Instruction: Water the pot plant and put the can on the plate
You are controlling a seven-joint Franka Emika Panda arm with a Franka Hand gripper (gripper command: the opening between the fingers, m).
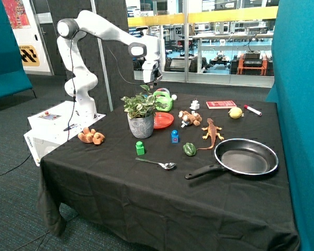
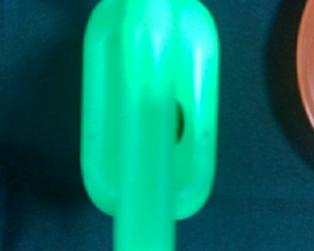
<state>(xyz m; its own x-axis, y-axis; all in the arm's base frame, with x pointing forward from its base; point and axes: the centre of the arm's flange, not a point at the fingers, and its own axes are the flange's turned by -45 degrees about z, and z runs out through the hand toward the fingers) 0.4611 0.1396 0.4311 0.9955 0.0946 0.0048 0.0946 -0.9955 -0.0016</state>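
The pot plant [image 1: 141, 116], with green-and-white leaves in a grey pot, stands near the middle of the black table. Beside it lies the red-orange plate [image 1: 164, 120], whose edge also shows in the wrist view [image 2: 313, 89]. Behind the plate and the plant stands the bright green can [image 1: 164, 100] on the cloth. My gripper [image 1: 153, 82] hangs just above the can on its plant side. In the wrist view the can's loop handle [image 2: 152, 115] runs down the middle of the picture from very close, straight below the camera.
A black frying pan [image 1: 246, 158] lies at the near right with its handle pointing inward. A spoon [image 1: 158, 163], a green block [image 1: 140, 148], a dark green pepper toy [image 1: 189, 149], a blue block [image 1: 175, 136], an orange lizard [image 1: 212, 130] and plush toys [image 1: 91, 137] are scattered around.
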